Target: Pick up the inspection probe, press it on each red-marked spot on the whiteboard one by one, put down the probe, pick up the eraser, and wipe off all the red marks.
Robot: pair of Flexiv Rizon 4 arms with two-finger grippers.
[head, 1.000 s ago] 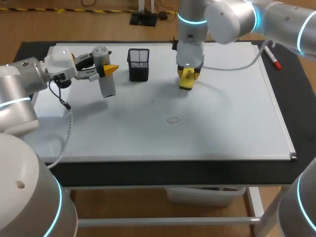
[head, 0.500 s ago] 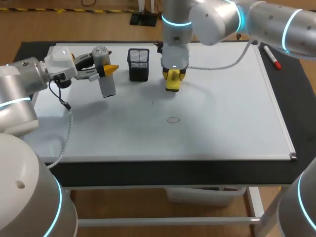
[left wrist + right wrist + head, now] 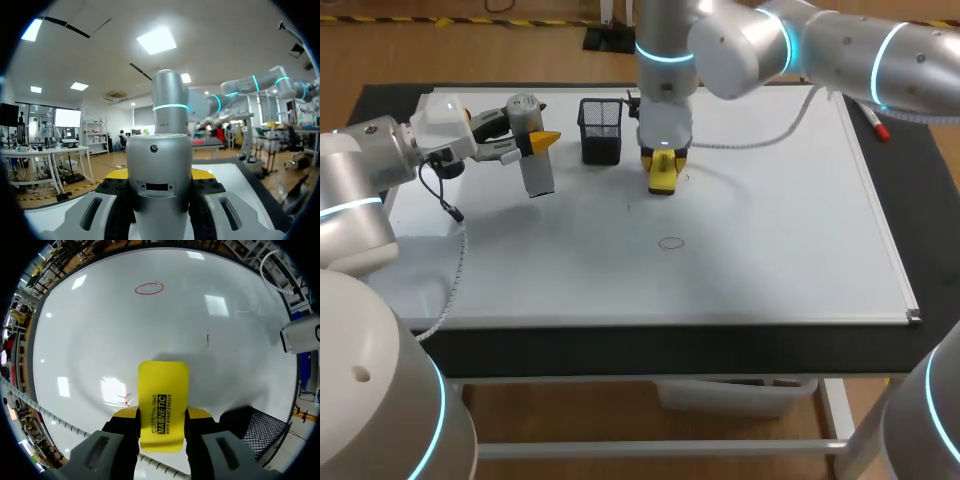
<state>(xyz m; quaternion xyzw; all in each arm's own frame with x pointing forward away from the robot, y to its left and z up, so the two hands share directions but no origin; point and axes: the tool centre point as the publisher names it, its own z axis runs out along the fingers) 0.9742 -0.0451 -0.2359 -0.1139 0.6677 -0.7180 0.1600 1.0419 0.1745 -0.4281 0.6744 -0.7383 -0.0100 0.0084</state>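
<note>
A robotics lab: my left arm (image 3: 360, 170) and right arm (image 3: 820, 45), silver with glowing blue rings, hang over a whiteboard (image 3: 770, 230) on a black table (image 3: 930, 200).

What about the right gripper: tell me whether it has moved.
Yes. The right gripper slid left in the head view, toward the basket.

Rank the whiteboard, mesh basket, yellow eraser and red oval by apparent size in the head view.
1. whiteboard
2. mesh basket
3. yellow eraser, only partly showing and raised nearer the camera, so less sure
4. red oval
</note>
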